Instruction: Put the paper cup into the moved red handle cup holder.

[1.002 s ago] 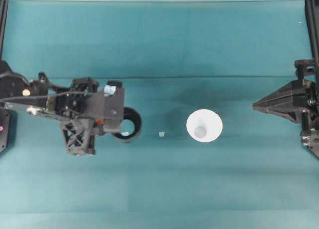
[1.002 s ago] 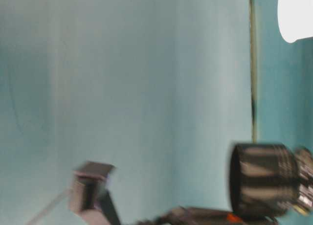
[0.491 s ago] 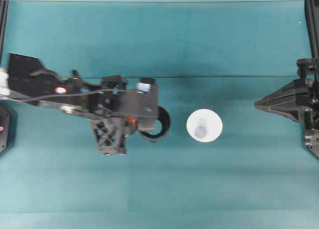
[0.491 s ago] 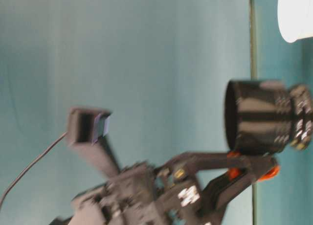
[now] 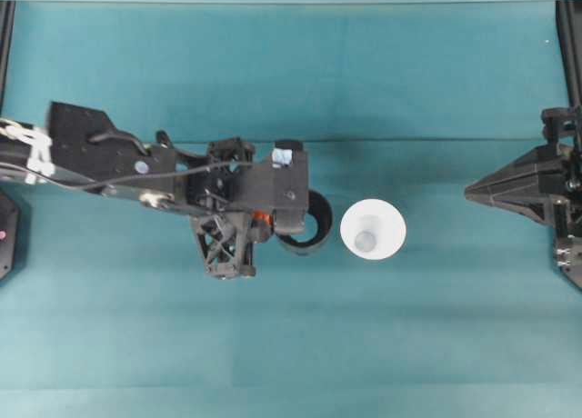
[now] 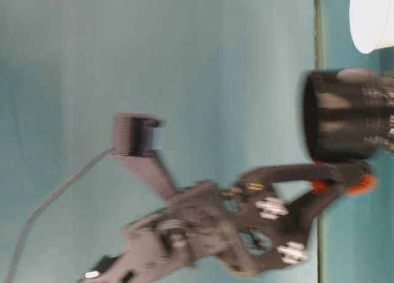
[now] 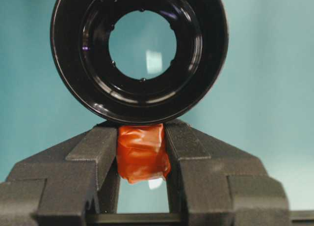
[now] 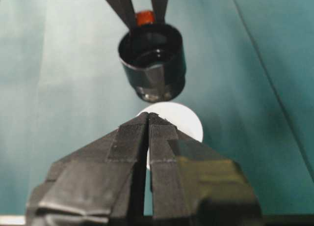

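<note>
Right now the left pincer (image 7: 142, 152) is pinching the orange-red handle tab (image 7: 142, 155) of the red handle cup holder (image 5: 306, 225). Its two black fingers (image 7: 95, 152) press on the tab from both sides, and the black round holder sticks out past the fingertips. From the left wrist view you can look straight through the holder's open ring (image 7: 140, 54) to the teal cloth behind it.

From above, the holder is near the middle of the worktop (image 5: 291, 345), a little toward the left edge. The paper cup (image 5: 373, 229) sits just beside it, on the side nearer the right edge — close, but the two are apart. The cup is white and round, with a small grey spot in its middle.

From the table-level view, the holder (image 6: 345, 117) looks lifted off the cloth and roughly upright, though the picture is blurry. The white cup (image 6: 371, 18) shows there too.

The right pincer (image 8: 148, 119) is pressed together, its fingers touching along a thin line, and it holds nothing. From above it (image 5: 473, 193) stays by the right edge of the worktop, well apart from the cup. In its own view, the cup (image 8: 179, 119) peeks out behind the fingertips — and the holder (image 8: 152, 64) hangs beyond it.
</note>
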### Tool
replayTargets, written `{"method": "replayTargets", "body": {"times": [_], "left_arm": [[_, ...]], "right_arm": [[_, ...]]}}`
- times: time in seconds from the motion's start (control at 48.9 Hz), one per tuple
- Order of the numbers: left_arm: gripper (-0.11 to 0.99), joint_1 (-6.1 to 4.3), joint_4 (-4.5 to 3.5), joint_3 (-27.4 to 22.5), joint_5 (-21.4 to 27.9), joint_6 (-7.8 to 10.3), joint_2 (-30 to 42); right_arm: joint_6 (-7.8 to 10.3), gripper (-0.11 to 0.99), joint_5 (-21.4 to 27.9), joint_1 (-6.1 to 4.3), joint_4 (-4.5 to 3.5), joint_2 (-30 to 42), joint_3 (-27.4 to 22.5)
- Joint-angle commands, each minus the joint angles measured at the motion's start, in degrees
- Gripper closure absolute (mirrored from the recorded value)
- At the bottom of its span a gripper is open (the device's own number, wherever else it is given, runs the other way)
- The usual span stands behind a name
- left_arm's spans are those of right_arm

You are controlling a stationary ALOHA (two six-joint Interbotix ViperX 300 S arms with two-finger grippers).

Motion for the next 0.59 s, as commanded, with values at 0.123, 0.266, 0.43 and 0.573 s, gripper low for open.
{"method": "replayTargets", "body": {"times": [0.123, 0.266, 0.43, 0.573], "left_arm": [[0.61, -0.35, 0.09, 0.26, -0.97, 0.00, 1.14], [0.61, -0.18, 0.09, 0.70, -2.90, 0.18, 1.76], [0.61, 0.00, 0.09, 2.02, -5.36, 0.18, 2.46], [0.61, 0.00, 0.09, 2.81, -5.36, 0.18, 2.29]], "right_arm": [[0.53, 0.97, -0.09, -0.09, 0.00, 0.35, -1.23], [0.53, 0.97, 0.00, -0.09, 0.00, 0.26, -1.23], [0.62, 0.97, 0.35, -0.09, 0.00, 0.26, -1.23], [0.62, 0.97, 0.35, -0.09, 0.18, 0.35, -1.14]]}}
